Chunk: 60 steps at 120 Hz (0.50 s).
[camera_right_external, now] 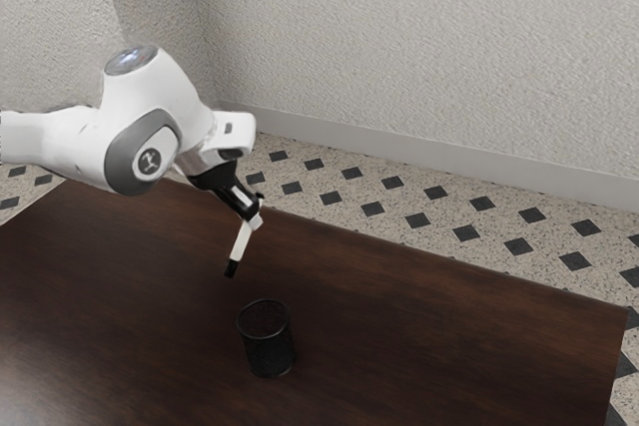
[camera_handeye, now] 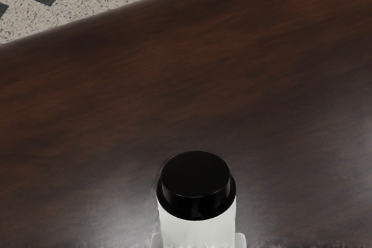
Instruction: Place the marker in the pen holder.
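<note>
1. the marker [camera_right_external: 241, 242] slants, black end lowest, above the table [camera_right_external: 120, 286].
2. the gripper [camera_right_external: 256, 218] appears clenched on the marker's upper part.
3. the pen holder [camera_right_external: 269, 348] stands upright, apart from the marker.

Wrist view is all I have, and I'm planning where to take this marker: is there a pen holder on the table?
Observer: Yes, the pen holder stands upright on the table.
Operator: Is the marker in it yet?
Observer: No, the marker's black end is outside it, toward the exterior view's left.
Operator: Which end is lower?
Observer: The black one; the marker slants down from the tool.
</note>
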Motion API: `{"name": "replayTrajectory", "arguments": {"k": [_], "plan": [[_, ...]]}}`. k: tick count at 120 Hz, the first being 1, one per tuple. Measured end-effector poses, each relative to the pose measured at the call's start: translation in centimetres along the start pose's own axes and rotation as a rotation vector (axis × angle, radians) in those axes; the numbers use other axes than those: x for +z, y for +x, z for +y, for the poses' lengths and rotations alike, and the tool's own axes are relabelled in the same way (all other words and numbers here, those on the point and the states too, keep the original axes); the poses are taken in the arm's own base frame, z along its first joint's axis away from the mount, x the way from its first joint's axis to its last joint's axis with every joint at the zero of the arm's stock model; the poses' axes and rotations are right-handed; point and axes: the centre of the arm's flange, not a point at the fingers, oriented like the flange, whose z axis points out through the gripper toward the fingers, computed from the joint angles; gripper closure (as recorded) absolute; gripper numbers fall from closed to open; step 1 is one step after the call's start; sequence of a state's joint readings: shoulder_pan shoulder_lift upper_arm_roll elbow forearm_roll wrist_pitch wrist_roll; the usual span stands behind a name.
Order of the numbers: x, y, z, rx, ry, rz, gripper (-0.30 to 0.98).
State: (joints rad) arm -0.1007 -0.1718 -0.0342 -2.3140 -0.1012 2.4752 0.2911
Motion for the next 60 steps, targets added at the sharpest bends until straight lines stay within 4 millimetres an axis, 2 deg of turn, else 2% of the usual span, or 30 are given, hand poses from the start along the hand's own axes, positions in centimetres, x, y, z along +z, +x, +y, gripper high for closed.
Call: {"name": "replayTrajectory", "arguments": {"k": [13,23,42,60], "plan": [[0.0,0.0,3.3,-0.005,-0.004,-0.004,0.79],[0.7,-0.3,4.7,-0.028,-0.008,-0.019,0.79],[1.9,-1.3,6.9,-0.076,-0.014,-0.038,0.79],[2.3,-1.4,7.3,-0.134,-0.013,-0.042,0.79]]}}
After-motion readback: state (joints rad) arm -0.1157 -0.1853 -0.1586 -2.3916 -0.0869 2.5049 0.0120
